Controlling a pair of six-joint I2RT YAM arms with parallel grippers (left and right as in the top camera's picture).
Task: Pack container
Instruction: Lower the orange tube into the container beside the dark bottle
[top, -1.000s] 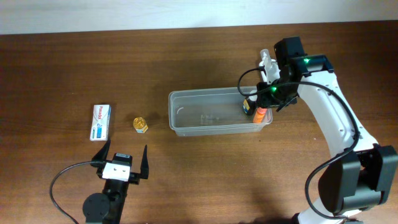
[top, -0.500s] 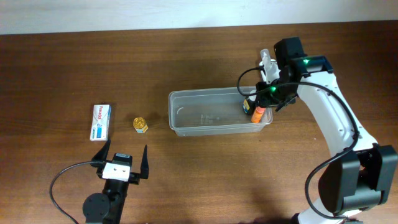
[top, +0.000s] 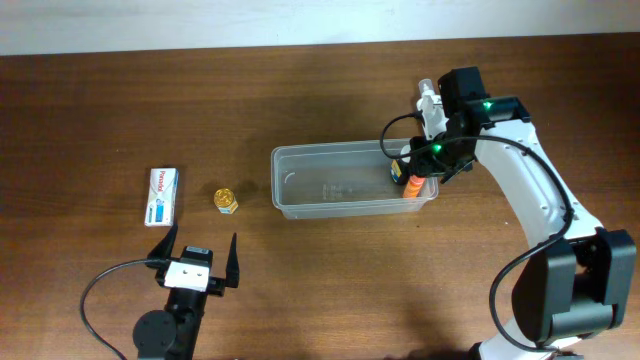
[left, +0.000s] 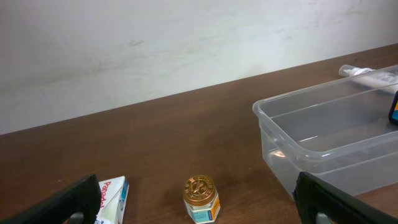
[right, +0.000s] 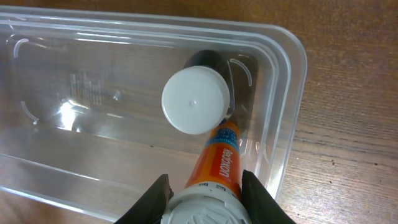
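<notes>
Now the right gripper clamps an orange tube inside the container's right end, while the left gripper hangs with jaws apart.

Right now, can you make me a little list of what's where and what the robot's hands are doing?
container: clear tub, mid-table
right gripper: shut on orange tube, tip down inside the container
white-capped bottle: in the container, beside the tube
left gripper: open, empty
box: on table, outside the container
gold-lidded jar: between box and container
</notes>
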